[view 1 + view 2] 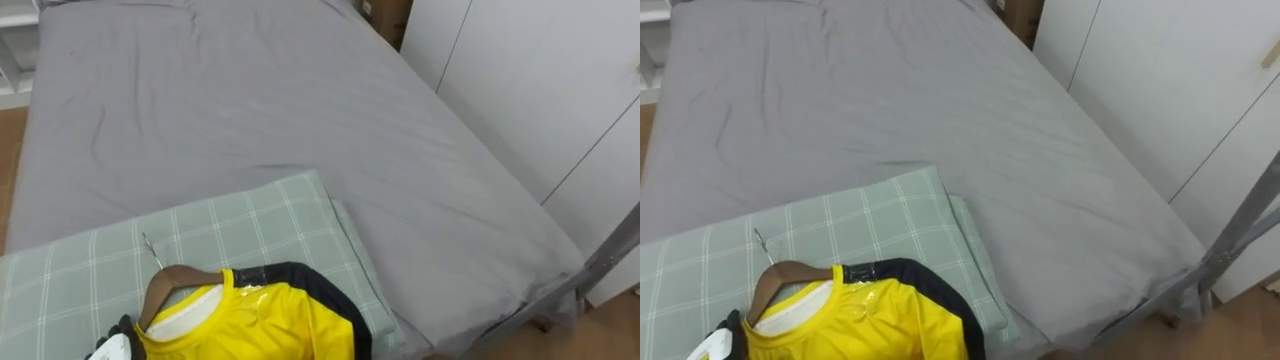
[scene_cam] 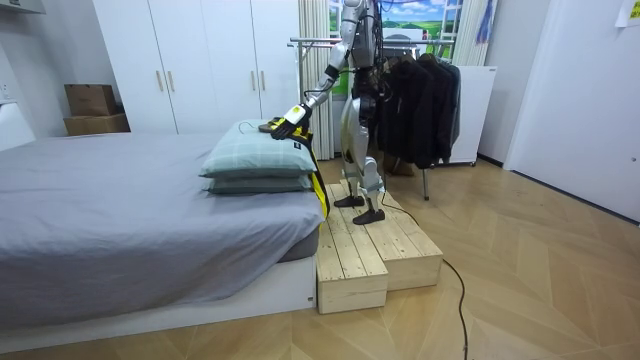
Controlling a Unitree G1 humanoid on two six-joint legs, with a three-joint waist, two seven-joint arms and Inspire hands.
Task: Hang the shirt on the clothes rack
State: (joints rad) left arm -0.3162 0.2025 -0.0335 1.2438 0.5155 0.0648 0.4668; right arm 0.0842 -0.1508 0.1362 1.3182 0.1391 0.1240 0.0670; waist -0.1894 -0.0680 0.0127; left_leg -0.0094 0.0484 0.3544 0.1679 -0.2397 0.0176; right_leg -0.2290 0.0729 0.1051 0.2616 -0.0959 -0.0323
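A yellow shirt with black trim (image 1: pixel 262 318) lies on a wooden hanger (image 1: pixel 178 279), whose metal hook (image 1: pixel 150 248) points up the bed. Both rest on a pale green checked pillow (image 1: pixel 250 215) at the head of the bed. My left hand (image 1: pixel 108 347) shows at the bottom left edge, right at the hanger's left shoulder and the shirt's collar. Its fingers are hidden. In the room view that hand (image 2: pixel 284 124) reaches over the stacked pillows (image 2: pixel 262 158) with the yellow shirt (image 2: pixel 318 185) draping down the bed's end. I stand on a wooden platform (image 2: pixel 372 250) by the bed.
The grey bed (image 1: pixel 250 100) stretches away ahead. White wardrobe doors (image 1: pixel 540 80) stand to my right. Behind me a metal clothes rack (image 2: pixel 325 42) holds dark garments (image 2: pixel 420 105). Cardboard boxes (image 2: pixel 92 108) sit by the far wall.
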